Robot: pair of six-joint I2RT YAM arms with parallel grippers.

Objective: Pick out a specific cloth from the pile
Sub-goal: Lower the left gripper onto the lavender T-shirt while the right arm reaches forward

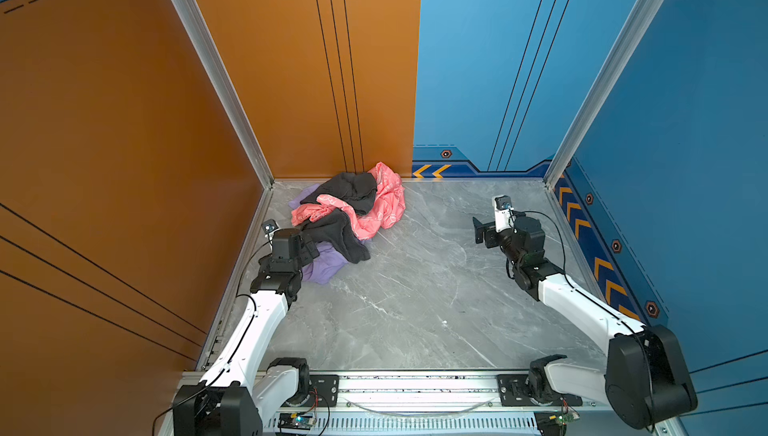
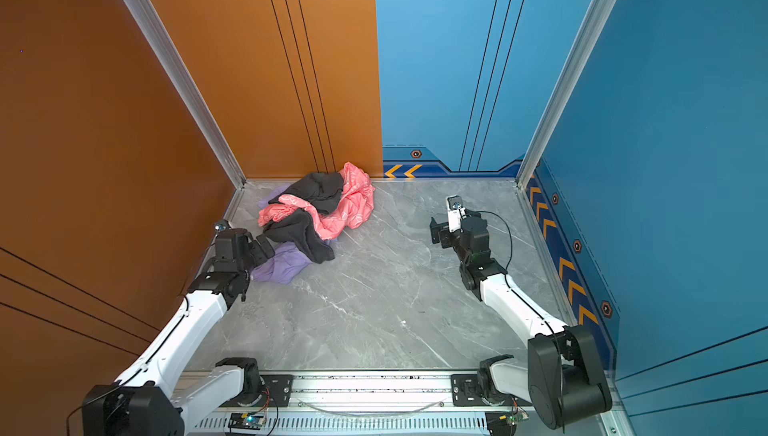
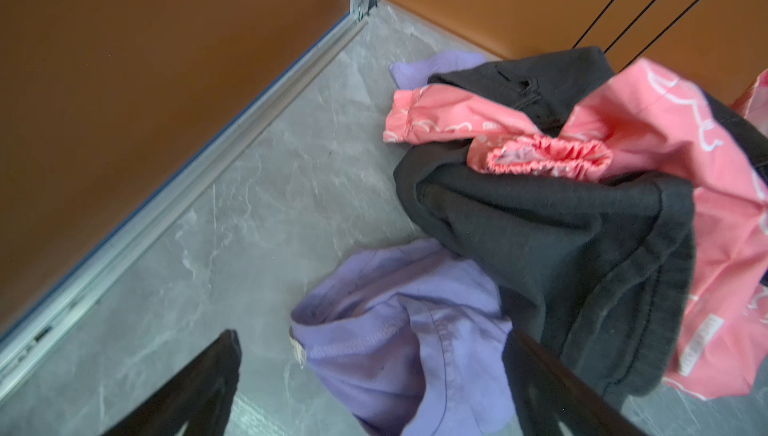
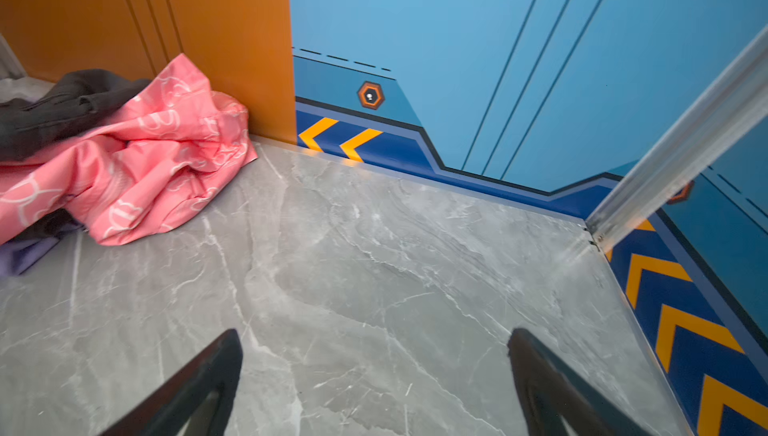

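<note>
The pile (image 1: 349, 218) (image 2: 316, 213) lies in the back left corner of the grey marble table. A coral-pink patterned cloth (image 1: 384, 205) (image 3: 665, 122) (image 4: 145, 164) and a dark grey garment (image 1: 340, 238) (image 3: 561, 238) lie on top. The lavender cloth (image 1: 326, 267) (image 2: 282, 265) (image 3: 395, 330) (image 4: 25, 251) sticks out at the pile's near end, and a bit of it shows at the far left. My left gripper (image 1: 309, 247) (image 2: 264, 247) (image 3: 374, 338) is open, its fingers either side of the lavender fold. My right gripper (image 1: 480, 230) (image 2: 435, 230) (image 4: 374, 336) is open over bare table, far from the pile.
An orange wall (image 1: 124, 122) and its aluminium rail (image 3: 166, 197) run close along the left of the pile. The orange back wall (image 1: 311, 80) stands right behind it. Blue walls (image 1: 665, 164) close the right side. Bare marble table (image 1: 415, 296) lies between the arms.
</note>
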